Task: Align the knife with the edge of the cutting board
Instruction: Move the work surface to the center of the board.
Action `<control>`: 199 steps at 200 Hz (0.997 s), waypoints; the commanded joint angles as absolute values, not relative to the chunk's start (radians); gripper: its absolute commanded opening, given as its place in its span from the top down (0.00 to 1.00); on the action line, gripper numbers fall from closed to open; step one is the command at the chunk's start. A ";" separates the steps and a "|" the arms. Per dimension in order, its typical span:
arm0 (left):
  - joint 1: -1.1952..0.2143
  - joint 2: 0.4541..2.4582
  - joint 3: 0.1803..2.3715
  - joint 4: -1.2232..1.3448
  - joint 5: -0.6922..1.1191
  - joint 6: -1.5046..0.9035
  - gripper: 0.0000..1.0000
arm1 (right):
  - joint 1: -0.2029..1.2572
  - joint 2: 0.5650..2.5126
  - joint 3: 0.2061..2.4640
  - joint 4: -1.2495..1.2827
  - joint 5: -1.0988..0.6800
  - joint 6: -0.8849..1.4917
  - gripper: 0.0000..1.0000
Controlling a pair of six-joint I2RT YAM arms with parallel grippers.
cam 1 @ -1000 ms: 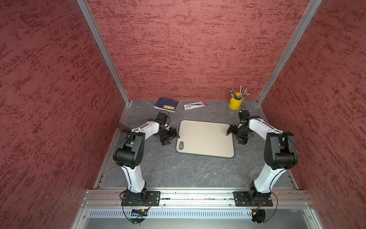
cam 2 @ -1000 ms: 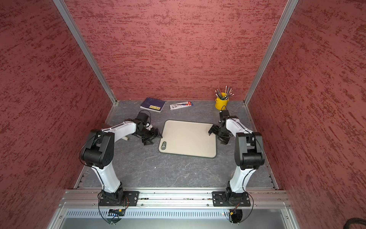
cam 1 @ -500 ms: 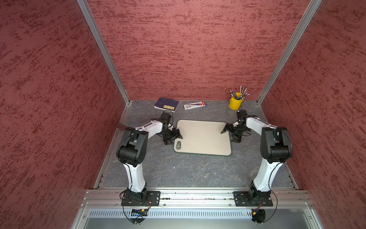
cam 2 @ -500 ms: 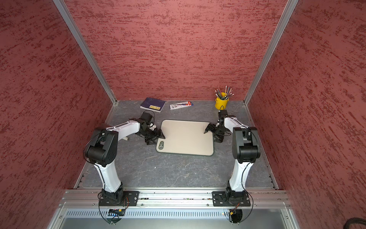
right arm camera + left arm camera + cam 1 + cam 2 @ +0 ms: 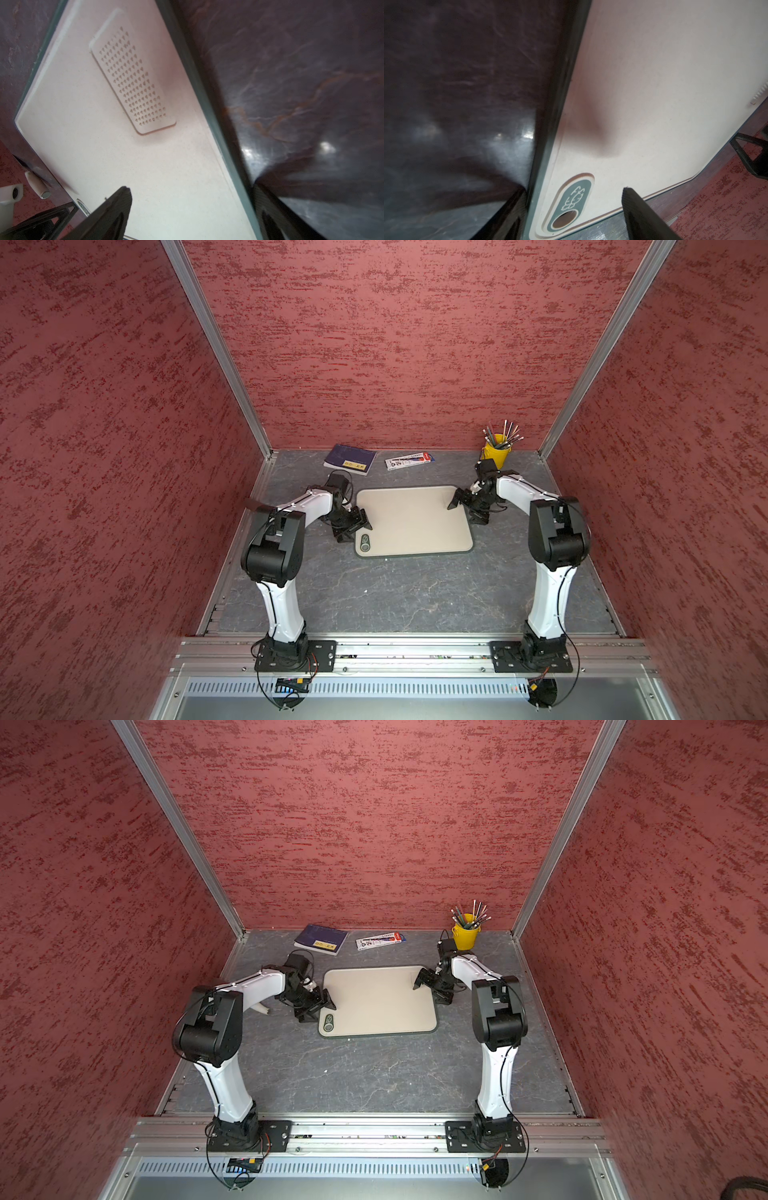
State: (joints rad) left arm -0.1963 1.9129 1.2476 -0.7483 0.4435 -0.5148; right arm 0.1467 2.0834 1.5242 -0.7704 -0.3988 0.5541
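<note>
Left arm pose: the left arm [image 5: 309, 506] reaches forward and inward from the near rail, elbow raised. Its wrist is low at the left edge of the cutting board [image 5: 415, 522], a large flat beige rounded-corner slab with a thin dark grey-green rim.
Right arm pose: the right arm [image 5: 515, 491] mirrors it, wrist low at the board's right edge, near the far corner.
Left jaws: the left gripper [image 5: 354, 532] is released, jaws parted. One finger is over the board's surface, the other outside the rim over the desk [image 5: 395, 593], with the rim running between them.
Right jaws: the right gripper [image 5: 464, 514] is released in the same way, straddling the right rim.
Board edges: the board sits mid-desk, slightly skewed to the rail. Its green oval mark with a round hole [image 5: 571, 205] is in the near left corner, just beside the left gripper.
Open room: bare dark grey marbled desk lies between the board and the rail.
Back edge: a dark blue book [image 5: 350, 459], a printed white packet [image 5: 409, 461] and a yellow bucket of pencils [image 5: 497, 452] stand apart from the board.
Knife: the cream-handled knife [image 5: 262, 1009] lies on the desk under the left forearm, left of the board and apart from its edge, behind the left jaws. The right wrist view shows the handle [image 5: 37, 186]; the blade is mostly hidden.
</note>
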 commanded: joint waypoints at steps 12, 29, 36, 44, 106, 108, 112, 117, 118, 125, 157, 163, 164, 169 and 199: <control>-0.204 1.996 1.272 -0.717 0.464 -0.487 0.24 | 0.216 2.129 1.528 -0.776 -0.538 0.583 0.04; -0.204 2.005 1.282 -0.717 0.467 -0.490 0.24 | 0.216 2.127 1.529 -0.786 -0.531 0.577 0.04; -0.204 2.007 1.284 -0.716 0.466 -0.491 0.24 | 0.216 2.125 1.528 -0.788 -0.531 0.575 0.04; -0.204 2.007 1.284 -0.716 0.466 -0.491 0.24 | 0.216 2.122 1.523 -0.788 -0.530 0.573 0.04; -0.192 2.007 1.306 -0.736 0.438 -0.497 0.20 | 0.204 2.086 1.525 -0.844 -0.335 0.576 0.02; -0.192 2.007 1.307 -0.736 0.439 -0.498 0.20 | 0.203 2.087 1.526 -0.843 -0.342 0.577 0.02; -0.191 2.009 1.310 -0.736 0.441 -0.498 0.20 | 0.203 2.090 1.528 -0.840 -0.355 0.578 0.02; -0.190 2.010 1.316 -0.737 0.443 -0.500 0.20 | 0.202 2.096 1.529 -0.839 -0.371 0.581 0.02; -0.190 2.011 1.317 -0.737 0.443 -0.500 0.20 | 0.202 2.096 1.529 -0.838 -0.376 0.581 0.02; -0.190 2.013 1.327 -0.739 0.448 -0.502 0.20 | 0.202 2.103 1.529 -0.836 -0.398 0.586 0.02; -0.196 2.031 1.355 -0.739 0.460 -0.513 0.20 | 0.206 2.088 1.483 -0.794 -0.455 0.627 0.02; -0.198 2.034 1.359 -0.737 0.461 -0.515 0.20 | 0.207 2.082 1.475 -0.787 -0.463 0.630 0.02; -0.199 2.036 1.359 -0.737 0.462 -0.516 0.20 | 0.208 2.082 1.474 -0.786 -0.463 0.630 0.02; -0.201 2.040 1.362 -0.734 0.462 -0.520 0.20 | 0.209 2.079 1.470 -0.784 -0.468 0.632 0.02; -0.216 2.064 1.393 -0.739 0.464 -0.528 0.20 | 0.212 2.068 1.450 -0.792 -0.483 0.630 0.02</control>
State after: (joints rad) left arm -0.1852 1.9949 1.3712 -0.8551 0.4362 -0.5262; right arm 0.1783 2.0697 1.5078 -0.7544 -0.3397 0.5903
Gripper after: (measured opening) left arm 0.796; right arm 0.983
